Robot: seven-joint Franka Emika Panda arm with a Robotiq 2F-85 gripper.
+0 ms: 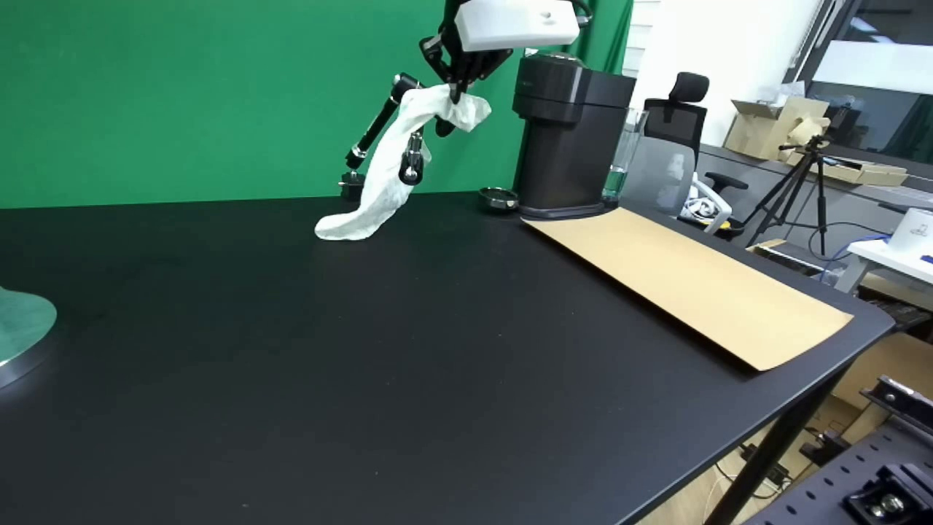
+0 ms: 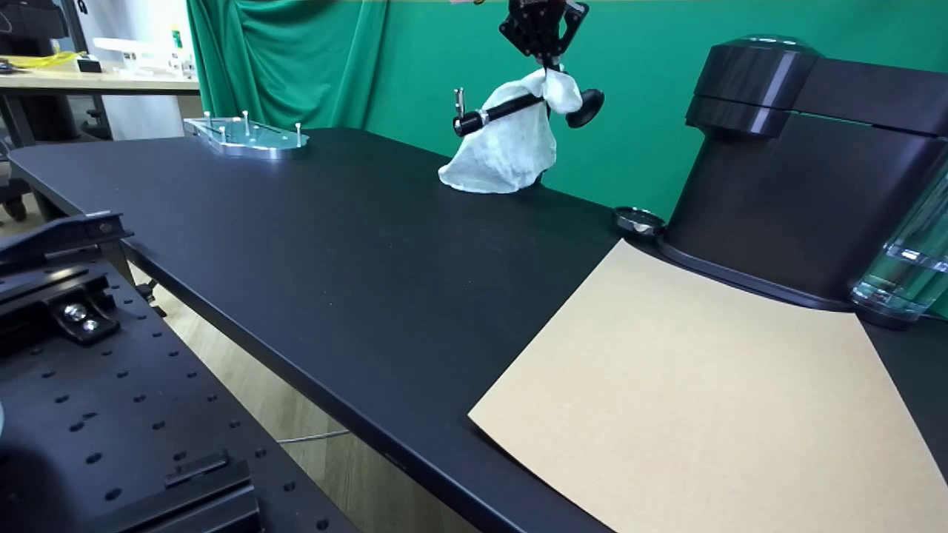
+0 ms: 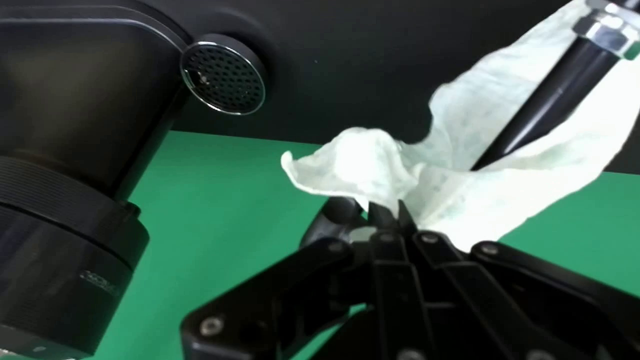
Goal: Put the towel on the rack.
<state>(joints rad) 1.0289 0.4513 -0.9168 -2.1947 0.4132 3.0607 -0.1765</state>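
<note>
The white towel (image 1: pixel 390 160) hangs from my gripper (image 1: pixel 455 95), which is shut on its upper edge. In an exterior view the towel (image 2: pixel 503 152) spreads down to just above or at the table. The rack, a black jointed stand with silver fittings (image 1: pixel 379 125), stands at the table's back edge. Its bar (image 2: pixel 511 109) crosses in front of the towel in that view. In the wrist view the towel (image 3: pixel 360 160) is pinched between the fingertips (image 3: pixel 395 215), and the bar (image 3: pixel 550 95) runs into a towel fold. How far the towel lies over the bar is partly hidden.
A black coffee machine (image 1: pixel 572 138) with a clear water tank (image 2: pixel 903 259) stands beside the rack. A small round mesh tray (image 3: pixel 223 75) sits at its foot. A beige sheet (image 2: pixel 703 400) lies before it. A silver metal plate with pegs (image 2: pixel 248 139) lies at the table's far end.
</note>
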